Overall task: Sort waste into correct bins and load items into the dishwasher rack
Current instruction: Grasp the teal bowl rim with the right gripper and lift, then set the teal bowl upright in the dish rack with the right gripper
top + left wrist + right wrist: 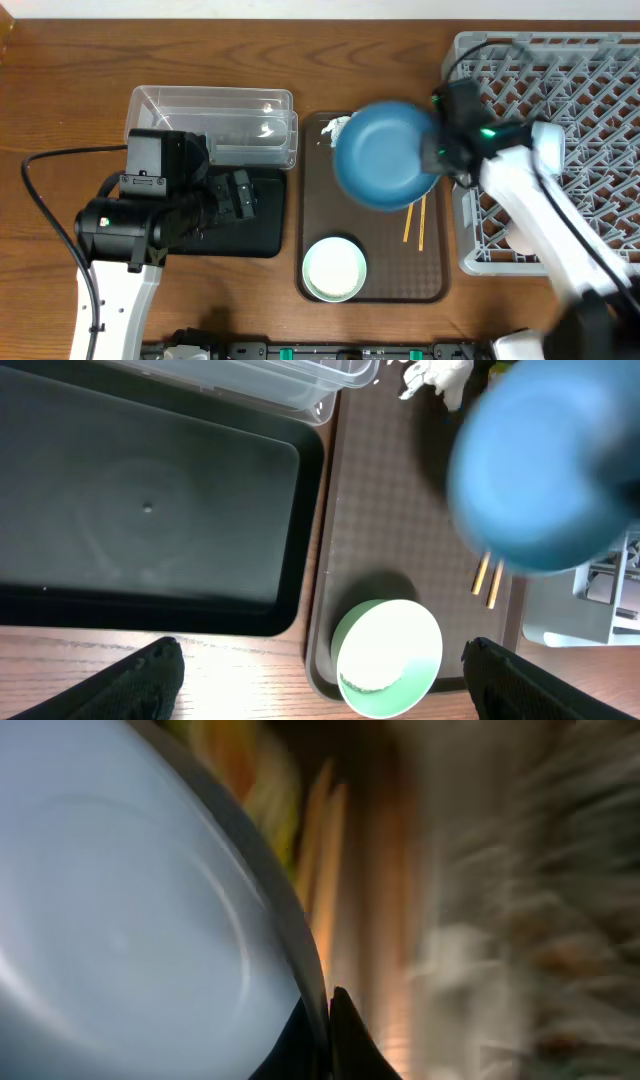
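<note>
Right now one large dark-blue plate (383,153) is pinched at its rim by the right gripper (441,150). It hangs, blurred, over the far right corner of the single brown textured serving tray (372,290), just beside the one large grey plastic pegged rack (560,110). In the right wrist view the two fingertips (338,1035) close narrowly on the plate's edge. Two wooden chopsticks (415,222) lie side by side on the brown tray, their far ends hidden under the plate. One white bowl with a pale-green rim (334,268) stands upright at the tray's near end, and one crumpled white tissue (335,128) sits at its far left corner. The left gripper (236,195) hovers over the one shallow black rectangular tray (262,235), its fingers (140,682) spread wide and holding nothing. One clear plastic rectangular tub (215,122) lies just beyond the black tray.
</note>
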`<state>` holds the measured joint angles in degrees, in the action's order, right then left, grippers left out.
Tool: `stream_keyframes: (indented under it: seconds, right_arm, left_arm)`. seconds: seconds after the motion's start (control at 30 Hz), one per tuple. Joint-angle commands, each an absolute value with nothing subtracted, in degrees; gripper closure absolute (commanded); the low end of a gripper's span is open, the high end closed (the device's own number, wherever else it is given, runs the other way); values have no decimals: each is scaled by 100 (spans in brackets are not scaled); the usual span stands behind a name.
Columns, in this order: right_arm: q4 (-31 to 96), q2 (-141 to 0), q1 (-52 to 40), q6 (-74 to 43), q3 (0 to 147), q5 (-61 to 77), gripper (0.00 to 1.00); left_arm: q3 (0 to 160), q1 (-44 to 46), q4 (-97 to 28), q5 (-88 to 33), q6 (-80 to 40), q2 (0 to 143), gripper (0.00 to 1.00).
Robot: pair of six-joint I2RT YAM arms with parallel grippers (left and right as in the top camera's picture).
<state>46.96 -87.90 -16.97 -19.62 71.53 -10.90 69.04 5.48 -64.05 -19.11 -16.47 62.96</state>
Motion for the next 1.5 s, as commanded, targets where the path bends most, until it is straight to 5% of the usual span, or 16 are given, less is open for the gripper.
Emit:
stream_keyframes:
  seconds: [0.0, 0.13, 0.27, 0.63, 1.27, 1.47]
  right_arm:
    - [4517, -8023, -1645, -1817, 7196, -3463, 99]
    - [3806, -7531, -1542, -1754, 7196, -6272, 99]
    - [2858, -7516, -1011, -819, 7196, -7502, 99]
    - [2150, -8296, 854, 51, 7194, -7435, 99]
    - [2123, -9677, 491, 399, 7194, -7459, 98]
    - [2139, -9677, 78, 799, 7194, -7039, 69]
  left_arm:
    - [6960, 561, -6403, -1874, -1610, 6285, 9]
    - [6960, 561, -6403, -1874, -1610, 6285, 9]
    - [6960, 561, -6403, -1872, -1610, 6285, 9]
    - [6960, 561, -6403, -1874, -1610, 6285, 8]
    - [6960, 561, -6403, -1872, -1610, 6285, 8]
    - [6960, 561, -6403, -1874, -1610, 6285, 9]
